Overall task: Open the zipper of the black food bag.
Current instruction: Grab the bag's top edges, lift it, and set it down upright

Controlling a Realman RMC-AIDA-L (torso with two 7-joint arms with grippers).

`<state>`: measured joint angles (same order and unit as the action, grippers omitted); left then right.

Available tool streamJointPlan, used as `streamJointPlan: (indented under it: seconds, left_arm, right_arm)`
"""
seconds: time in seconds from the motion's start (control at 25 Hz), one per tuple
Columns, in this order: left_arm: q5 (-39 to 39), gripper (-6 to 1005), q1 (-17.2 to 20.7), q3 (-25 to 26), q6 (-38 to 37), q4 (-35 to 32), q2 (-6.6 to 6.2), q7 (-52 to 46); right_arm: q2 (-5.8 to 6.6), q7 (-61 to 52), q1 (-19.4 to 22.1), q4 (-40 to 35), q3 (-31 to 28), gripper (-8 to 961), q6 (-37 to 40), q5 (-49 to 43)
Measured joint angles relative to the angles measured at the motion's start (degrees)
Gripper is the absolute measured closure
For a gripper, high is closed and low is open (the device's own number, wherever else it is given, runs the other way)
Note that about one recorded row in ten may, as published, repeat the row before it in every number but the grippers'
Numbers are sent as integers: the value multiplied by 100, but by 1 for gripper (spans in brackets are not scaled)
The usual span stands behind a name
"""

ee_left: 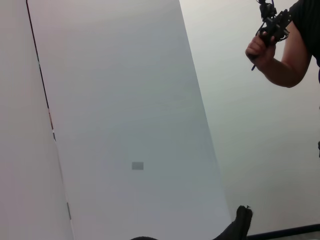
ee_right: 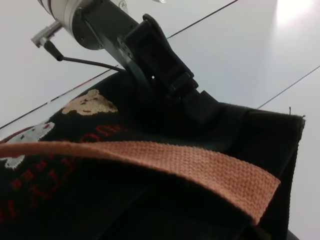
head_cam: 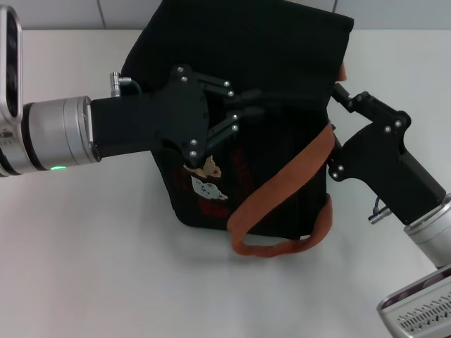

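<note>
The black food bag (head_cam: 282,63) stands mid-table, its bear patches (head_cam: 206,179) facing me and an orange-brown strap (head_cam: 282,190) hanging down its front. My left gripper (head_cam: 259,103) reaches in from the left over the bag's top, fingers drawn together on the dark top edge where the zipper runs. The pull tab is hidden between them. The right wrist view shows the left gripper (ee_right: 200,107) on the bag (ee_right: 150,210) beyond the strap (ee_right: 150,160). My right gripper (head_cam: 340,90) presses against the bag's right upper corner, its tips hidden by the fabric.
White table (head_cam: 106,267) surrounds the bag. The strap's lower loop (head_cam: 282,246) lies on the table in front. The left wrist view faces a pale wall, with a person's arm (ee_left: 280,60) holding a device at its upper right.
</note>
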<state>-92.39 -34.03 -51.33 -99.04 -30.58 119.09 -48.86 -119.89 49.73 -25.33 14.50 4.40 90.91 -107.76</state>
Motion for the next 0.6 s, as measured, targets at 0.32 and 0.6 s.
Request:
streamJointPlan:
  seconds: [0.32, 0.6]
  left_arm:
    - [1, 906, 0, 0, -12, -1, 0, 0]
    - [1, 906, 2, 0, -36, -1, 0, 0]
  right_arm:
    - [0, -28, -29, 3, 0, 843, -69, 0]
    - [0, -38, -39, 25, -11, 879, -172, 0]
